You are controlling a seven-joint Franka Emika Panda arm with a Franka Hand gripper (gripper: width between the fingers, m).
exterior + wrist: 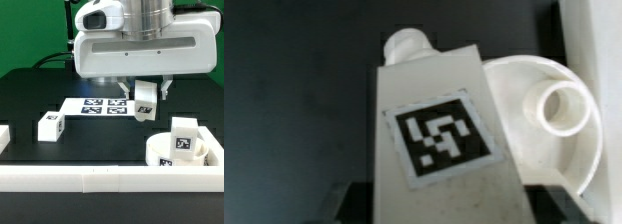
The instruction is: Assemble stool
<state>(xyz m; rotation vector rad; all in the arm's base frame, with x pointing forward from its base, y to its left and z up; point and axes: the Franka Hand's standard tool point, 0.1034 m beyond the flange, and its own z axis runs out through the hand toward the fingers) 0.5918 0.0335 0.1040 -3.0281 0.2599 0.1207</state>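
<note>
White plastic parts of the stool are spread over a black bench (pixel 30 90). The gripper (pixel 145 92) hangs over the middle of the bench with its two fingers closed on the sides of one leg (pixel 146 101). The leg is held tilted and appears clear of the bench, though its lower end is hard to make out. In the wrist view this leg (pixel 446 140) fills the middle of the picture, with its black-and-white square tag facing the camera. The dark fingers (pixel 352 205) press in on either side of it at the near end.

The round seat (pixel 160 152) lies on the bench toward the exterior view's right, near the front, just beside the held leg but not touching it. In the wrist view the seat (pixel 553 75) shows behind the leg, with a raised ring around a hole. A second leg (pixel 184 138) stands upright on the seat with its tag facing forward. A third leg (pixel 51 125) lies on the bench toward the exterior view's left, well apart from the others.

The marker board (pixel 95 104) lies flat behind the gripper. A long white rail (pixel 100 180) runs along the front edge.
</note>
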